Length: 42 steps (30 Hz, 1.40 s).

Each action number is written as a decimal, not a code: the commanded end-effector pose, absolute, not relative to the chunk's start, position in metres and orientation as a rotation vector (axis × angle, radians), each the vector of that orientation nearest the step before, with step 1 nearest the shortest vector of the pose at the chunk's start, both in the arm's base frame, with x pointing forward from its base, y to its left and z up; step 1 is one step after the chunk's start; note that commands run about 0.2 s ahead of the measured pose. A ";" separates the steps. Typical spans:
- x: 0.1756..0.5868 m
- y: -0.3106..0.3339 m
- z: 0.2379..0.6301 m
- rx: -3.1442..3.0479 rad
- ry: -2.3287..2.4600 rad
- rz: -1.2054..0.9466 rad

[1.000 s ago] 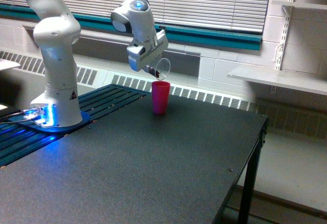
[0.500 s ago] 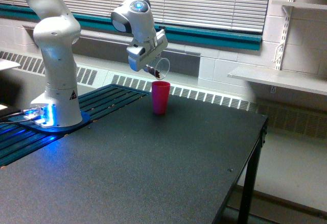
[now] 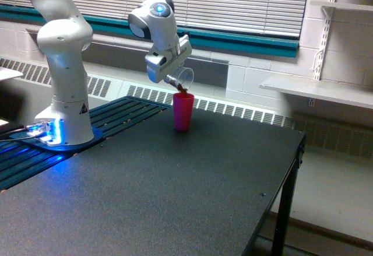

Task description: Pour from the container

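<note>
**Clear cup tipping further, brown bits spilling into the pink cup**

Since half a second ago, the container [image 3: 183,78] is tilting more steeply, and its brown contents, which were sitting inside it then, are now reaching its lower lip and falling toward the pink cup [image 3: 183,111]. The arm's wrist is sitting almost where it was, only a touch to the exterior view's right.

The gripper [image 3: 173,76] is clamping the container near its base, with the white hand angled down toward the exterior view's right. The container is hanging in the air just above the pink cup's rim, its mouth pointing down and toward the exterior view's right. A short brown stream is bridging the gap between the container's lip and the pink cup's opening.

The pink cup is standing upright on the black table [image 3: 175,192], toward the table's far edge, near the wall radiator [image 3: 245,113]. The robot base [image 3: 64,122] is standing well apart from it, at the exterior view's left, with blue light glowing at its foot.
</note>
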<state>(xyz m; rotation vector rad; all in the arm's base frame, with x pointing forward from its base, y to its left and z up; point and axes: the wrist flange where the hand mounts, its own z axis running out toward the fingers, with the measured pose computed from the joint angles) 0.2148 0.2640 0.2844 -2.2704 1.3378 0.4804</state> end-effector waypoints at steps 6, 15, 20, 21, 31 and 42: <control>0.221 0.265 0.284 -2.271 1.285 0.512; 0.223 0.271 0.285 -2.268 1.263 0.529; 0.224 0.272 0.285 -2.269 1.261 0.523; 0.225 0.272 0.285 -2.269 1.261 0.521; 0.227 0.274 0.290 -2.286 1.265 0.475; 0.227 0.273 0.295 -2.327 1.269 0.413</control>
